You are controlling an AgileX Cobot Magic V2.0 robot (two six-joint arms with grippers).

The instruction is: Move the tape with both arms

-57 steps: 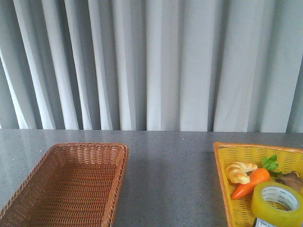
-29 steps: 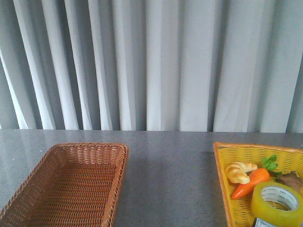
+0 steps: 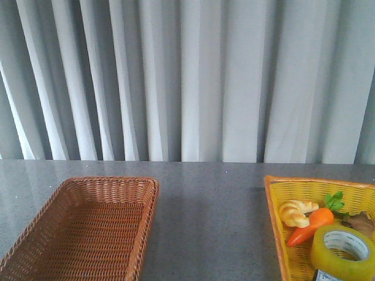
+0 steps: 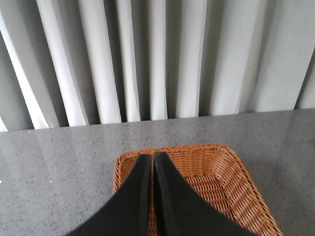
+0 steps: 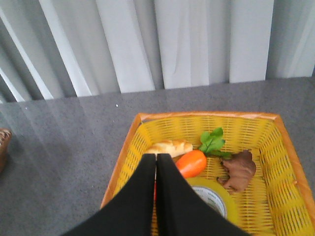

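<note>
We count one tape [image 3: 344, 252], one carrot [image 3: 310, 226] and two baskets [image 3: 82, 234] [image 3: 275, 222] on grey table [image 3: 211, 205]; curtains [image 3: 187, 76] behind. Both grippers [image 4: 151, 160] [image 5: 156, 160] sit clenched, empty.

A grey speckled table [image 3: 211, 216] stretches across the lower part of the front view, ending at a straight far edge in front of pale pleated curtains [image 3: 193, 76]. A brown wicker basket [image 3: 137, 234] sits directly on it at lower left of the frame, running off the bottom edge. A yellow woven basket [image 3: 275, 228] with an orange rim rests on the tabletop at lower right, cut by the right and bottom edges, well apart from the brown one with bare grey surface between them.
</note>
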